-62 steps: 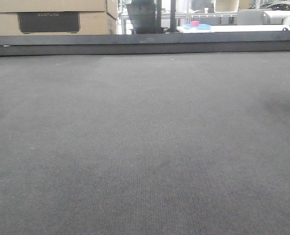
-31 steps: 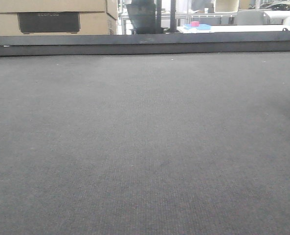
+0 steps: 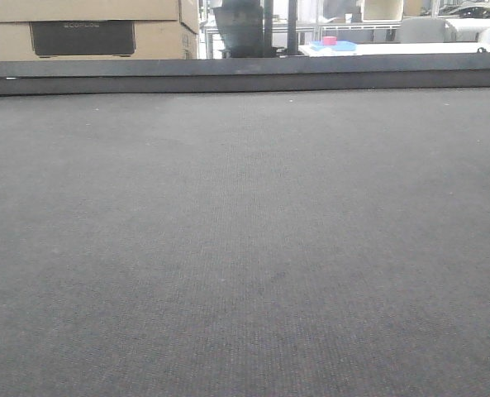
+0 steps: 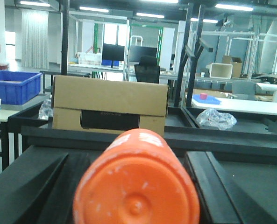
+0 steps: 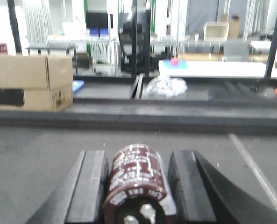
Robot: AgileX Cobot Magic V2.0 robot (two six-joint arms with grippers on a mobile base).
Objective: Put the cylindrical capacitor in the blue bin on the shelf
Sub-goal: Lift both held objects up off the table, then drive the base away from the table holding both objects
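Note:
The cylindrical capacitor (image 5: 137,179) is dark brown with white print and two metal terminals facing the camera. My right gripper (image 5: 138,156) is shut on it, a black finger on each side, above the grey mat (image 5: 35,154). In the left wrist view an orange cylinder (image 4: 136,186) with white marks fills the space between the dark fingers of my left gripper (image 4: 129,156), which is shut on it. Neither gripper shows in the front view. The shelf and its blue bin are at the far left of the left wrist view.
The grey mat (image 3: 245,231) ends at a dark raised rim (image 3: 245,74). Beyond it stand a cardboard box (image 4: 110,105), a crumpled plastic bag (image 4: 215,119) and a white table (image 5: 213,67). Far left sits a blue crate (image 4: 12,86).
A dark shape at the upper right edge of the front view and its shadow on the mat have gone; the mat looks the same otherwise.

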